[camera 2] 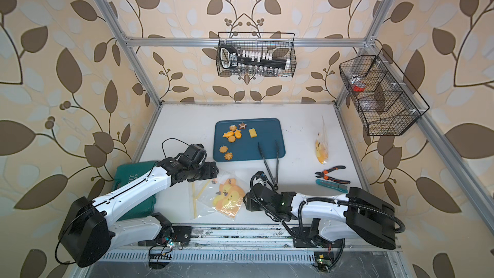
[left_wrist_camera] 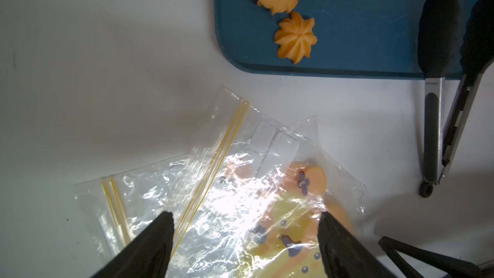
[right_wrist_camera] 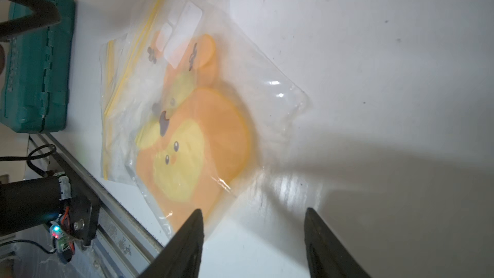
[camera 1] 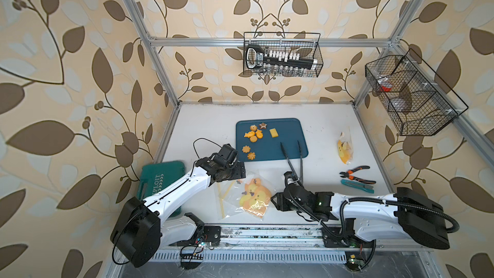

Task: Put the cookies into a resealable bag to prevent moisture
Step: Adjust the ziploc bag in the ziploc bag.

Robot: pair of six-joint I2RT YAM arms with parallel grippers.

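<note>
The cookies (camera 1: 253, 138) lie scattered on the blue tray (camera 1: 288, 135) toward the back of the white surface (camera 1: 208, 119). Two clear zip bags (camera 1: 254, 195) with cartoon prints lie flat and overlapped near the front. The left gripper (left_wrist_camera: 246, 217) hangs over them with its fingers apart, holding nothing. The right gripper (right_wrist_camera: 254, 212) is also spread and empty, at the bags' corner. Black tongs (camera 1: 289, 163) rest half on the tray.
</note>
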